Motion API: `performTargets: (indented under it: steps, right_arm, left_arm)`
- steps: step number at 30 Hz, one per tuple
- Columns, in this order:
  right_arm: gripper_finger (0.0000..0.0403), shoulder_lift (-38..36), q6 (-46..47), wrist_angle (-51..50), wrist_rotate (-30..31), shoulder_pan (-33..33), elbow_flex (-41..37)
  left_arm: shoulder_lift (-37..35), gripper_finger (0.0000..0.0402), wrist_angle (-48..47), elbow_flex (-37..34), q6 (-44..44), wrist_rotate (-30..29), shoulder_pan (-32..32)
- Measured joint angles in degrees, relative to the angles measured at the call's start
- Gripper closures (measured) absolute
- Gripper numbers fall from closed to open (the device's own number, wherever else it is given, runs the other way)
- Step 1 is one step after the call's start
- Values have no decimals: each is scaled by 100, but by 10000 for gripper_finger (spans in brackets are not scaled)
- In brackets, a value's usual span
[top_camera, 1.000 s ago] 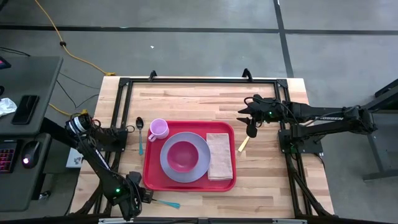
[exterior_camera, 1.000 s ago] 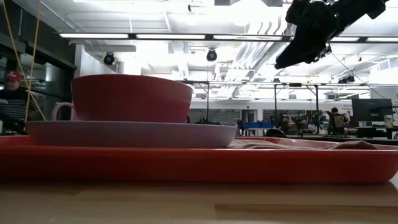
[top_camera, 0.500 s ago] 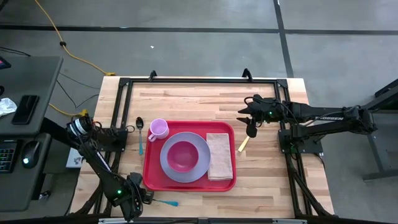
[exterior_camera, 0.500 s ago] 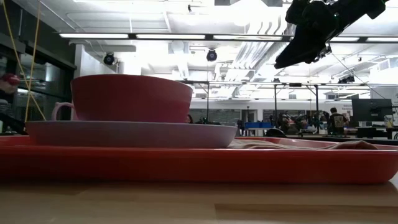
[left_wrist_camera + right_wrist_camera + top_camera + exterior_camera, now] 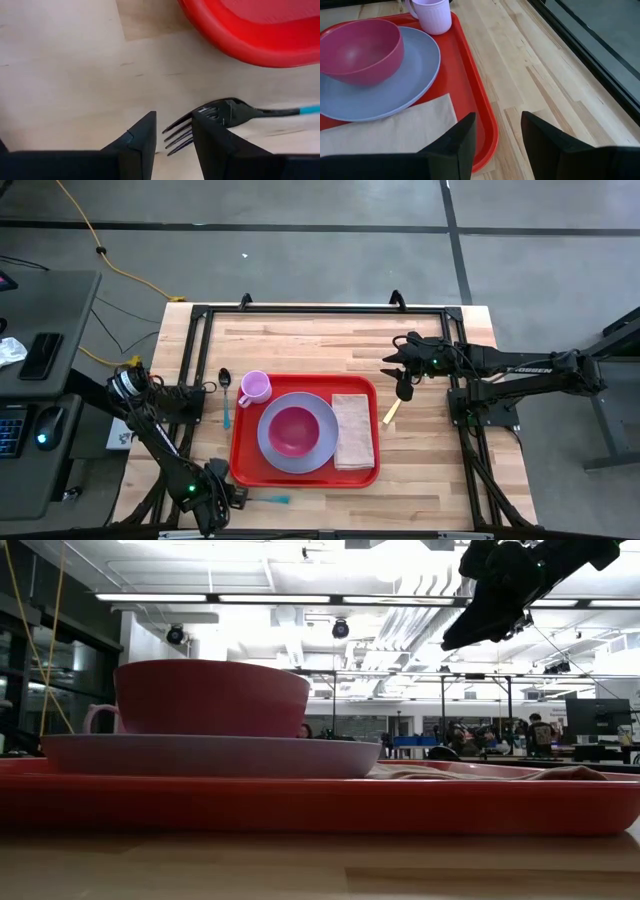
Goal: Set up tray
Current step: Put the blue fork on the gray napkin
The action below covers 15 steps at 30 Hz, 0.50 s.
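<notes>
Tray: the large flat red plastic tray with rounded corners and a low rim lies on the light wooden table, near its front middle.
On the tray: a round lavender plate carries a dark pink bowl; a folded tan napkin lies flat just beside the plate; a small lavender mug stands at the tray's far left corner.
Left gripper: the left gripper is low at the table's front edge, off the tray's front left corner. Its fingers are partly apart, with the tines of a black fork with a teal handle between them; whether they press the fork cannot be told.
Right gripper: the right gripper hangs above the table just off the tray's right rim, fingers apart and holding nothing.
Other cutlery: a dark spoon with a teal handle lies left of the tray; a yellow-handled utensil lies to its right.
</notes>
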Motion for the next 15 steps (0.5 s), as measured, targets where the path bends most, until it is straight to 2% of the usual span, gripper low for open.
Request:
performTargets:
  steps: [15]
  right_arm:
    - [267, 0, 0, 2, -1, 0, 0]
  left_arm:
    - [-4, 247, 186, 2, -22, -57, 2]
